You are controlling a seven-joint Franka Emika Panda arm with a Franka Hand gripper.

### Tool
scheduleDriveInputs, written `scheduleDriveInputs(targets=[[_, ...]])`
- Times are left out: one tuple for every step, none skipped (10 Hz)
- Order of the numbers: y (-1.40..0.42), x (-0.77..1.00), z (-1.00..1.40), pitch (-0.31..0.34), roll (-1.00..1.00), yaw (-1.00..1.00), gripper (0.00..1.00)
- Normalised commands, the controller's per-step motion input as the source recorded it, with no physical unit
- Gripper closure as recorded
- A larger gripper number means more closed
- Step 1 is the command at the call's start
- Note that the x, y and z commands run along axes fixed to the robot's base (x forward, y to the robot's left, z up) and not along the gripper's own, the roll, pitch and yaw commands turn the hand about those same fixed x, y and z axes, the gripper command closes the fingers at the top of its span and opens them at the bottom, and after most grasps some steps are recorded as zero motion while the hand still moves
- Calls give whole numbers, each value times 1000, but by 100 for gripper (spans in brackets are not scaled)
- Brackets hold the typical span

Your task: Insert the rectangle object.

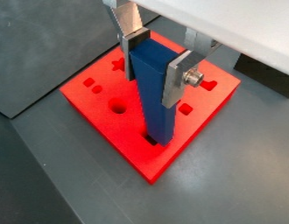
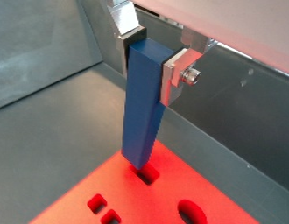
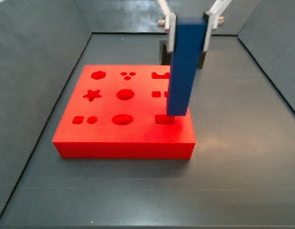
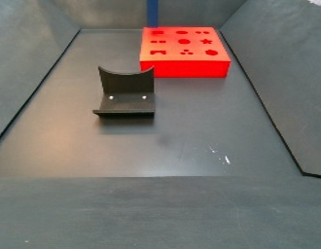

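Flat red plastic block with shaped holes on the dark floor; long blue rectangular bar stands upright, lower end just above and slightly to the side of a rectangular slot near the block's edge. Judged: keep the bar vertical, shift it over the slot, then lower it, no twist. Gripper directly above, fingers clamped on the bar's upper part.

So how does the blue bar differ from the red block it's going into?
The blue bar is long and slim and stands upright in the claw; the red block is wide and flat and lies on the floor. The bar's faces are plain, while the block's top is cut with shaped holes. The bar is gripped by the claw; the block is free. Both are solid-colored with square edges.
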Motion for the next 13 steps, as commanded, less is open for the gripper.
scheduleDriveInputs(targets=[[0,0,-14,0,0,9,100],[0,-26,-129,0,10,74,100],[-71,-69,-166,-9,10,103,100],[-94,-77,-120,-9,17,89,100],[-174,-51,-57,0,57,74,100],[-226,-17,-31,0,63,66,100],[-177,0,-49,-4,30,71,100],[0,0,-117,0,63,126,100],[0,0,-137,0,69,89,100],[51,-49,-163,0,60,26,100],[6,-37,-69,0,6,0,100],[40,-34,-63,0,17,0,100],[91,-63,-89,0,26,0,100]])
